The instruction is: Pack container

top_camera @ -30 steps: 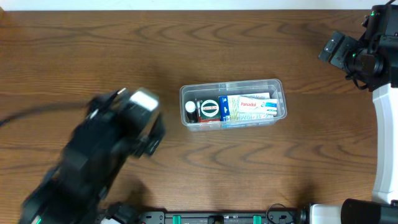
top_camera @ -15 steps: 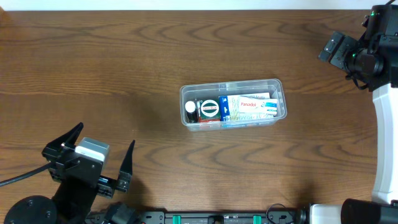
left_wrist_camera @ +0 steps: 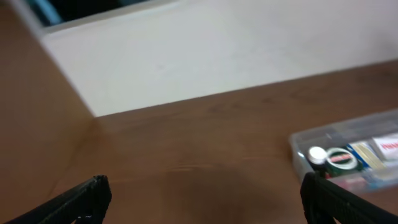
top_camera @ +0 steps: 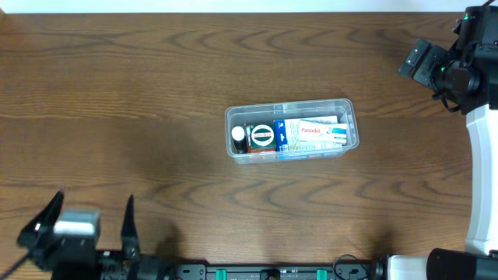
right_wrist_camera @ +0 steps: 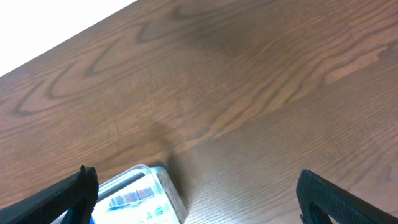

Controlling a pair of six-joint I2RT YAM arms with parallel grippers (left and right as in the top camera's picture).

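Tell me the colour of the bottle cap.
The cap is white, clearest in the overhead view.

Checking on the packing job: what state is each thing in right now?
Container: lidless, filled.
Bottle: capped, inside the container.
Boxes: lying inside the container beside the bottle.
Left gripper: open, empty, away from the container.
Right gripper: open, empty, away from the container.

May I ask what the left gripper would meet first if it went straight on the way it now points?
Most likely the white wall behind the table: the open left gripper faces that wall beyond the wood, and the container sits to its right, outside that line. Depth is unclear.
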